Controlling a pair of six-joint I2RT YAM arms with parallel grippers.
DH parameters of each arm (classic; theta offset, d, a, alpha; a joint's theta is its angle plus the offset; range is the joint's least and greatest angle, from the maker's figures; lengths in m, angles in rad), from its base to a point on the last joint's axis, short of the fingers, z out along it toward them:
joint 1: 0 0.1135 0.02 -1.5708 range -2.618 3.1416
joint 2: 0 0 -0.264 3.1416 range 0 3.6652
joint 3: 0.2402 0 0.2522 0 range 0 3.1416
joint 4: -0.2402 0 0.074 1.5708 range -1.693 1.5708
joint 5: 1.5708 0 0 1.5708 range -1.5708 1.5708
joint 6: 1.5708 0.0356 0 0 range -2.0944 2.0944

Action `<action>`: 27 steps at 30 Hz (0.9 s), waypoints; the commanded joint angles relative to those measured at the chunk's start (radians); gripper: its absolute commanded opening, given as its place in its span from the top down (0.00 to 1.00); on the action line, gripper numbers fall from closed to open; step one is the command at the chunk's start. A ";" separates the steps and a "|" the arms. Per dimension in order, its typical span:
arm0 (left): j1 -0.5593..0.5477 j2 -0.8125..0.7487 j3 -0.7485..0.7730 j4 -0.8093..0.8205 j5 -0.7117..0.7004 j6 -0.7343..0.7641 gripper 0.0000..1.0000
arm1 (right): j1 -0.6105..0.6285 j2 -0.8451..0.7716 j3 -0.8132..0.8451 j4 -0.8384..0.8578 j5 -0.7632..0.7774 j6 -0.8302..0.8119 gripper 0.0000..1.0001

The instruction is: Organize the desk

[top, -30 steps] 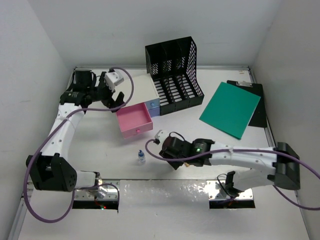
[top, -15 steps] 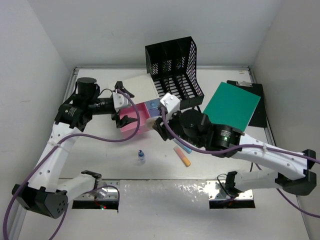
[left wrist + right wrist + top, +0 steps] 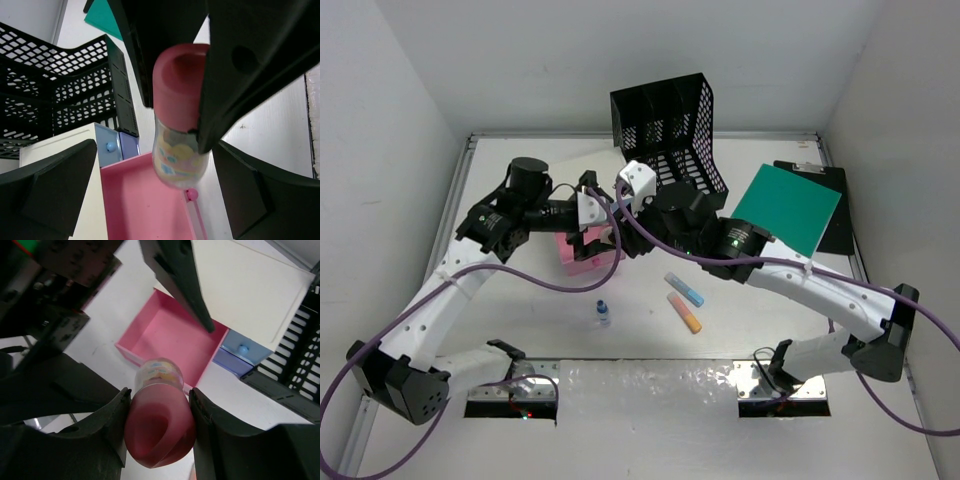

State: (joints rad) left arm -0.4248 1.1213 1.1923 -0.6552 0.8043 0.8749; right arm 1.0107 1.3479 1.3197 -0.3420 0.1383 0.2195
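The desk (image 3: 520,310) is the wide white tabletop. My right gripper (image 3: 160,432) is shut on a small bottle (image 3: 161,390) with a pink cap and a colourful label. It holds the bottle tipped sideways, high above the open pink drawer (image 3: 172,337). In the left wrist view the same bottle (image 3: 180,130) hangs over the pink drawer (image 3: 140,205). My left gripper (image 3: 155,200) is open, one finger on each side of the drawer, holding nothing. From above, both grippers, left (image 3: 600,213) and right (image 3: 623,238), crowd over the drawer (image 3: 582,260), and the bottle is hidden.
A white-topped drawer box (image 3: 590,165) with a blue drawer (image 3: 112,146) stands behind the pink one. A black mesh file rack (image 3: 670,125) is at the back. A green folder (image 3: 785,210) lies on a black clipboard (image 3: 835,225). A blue marker (image 3: 684,289), an orange marker (image 3: 684,313) and a tiny bottle (image 3: 603,313) lie in front.
My right arm rose from the front of the desk and swung back-left to the pink drawer with the bottle, uncovering two markers. My left gripper moved right over the drawer.
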 commanded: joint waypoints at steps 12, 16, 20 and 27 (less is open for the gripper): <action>-0.014 0.026 -0.034 0.152 -0.123 -0.080 1.00 | -0.041 0.037 0.049 0.141 -0.129 0.055 0.81; -0.012 0.020 -0.078 0.161 -0.351 0.022 1.00 | -0.067 0.005 0.003 0.135 -0.122 0.061 0.06; 0.001 0.060 -0.108 0.198 -0.545 0.143 1.00 | -0.080 -0.102 -0.083 0.136 -0.043 0.054 0.01; 0.015 0.112 -0.122 0.158 -0.580 0.410 1.00 | -0.083 -0.248 -0.183 0.091 0.076 0.034 0.01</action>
State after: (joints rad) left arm -0.4171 1.2419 1.0752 -0.5213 0.2951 1.1072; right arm 0.9241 1.1519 1.1378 -0.2939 0.1585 0.2623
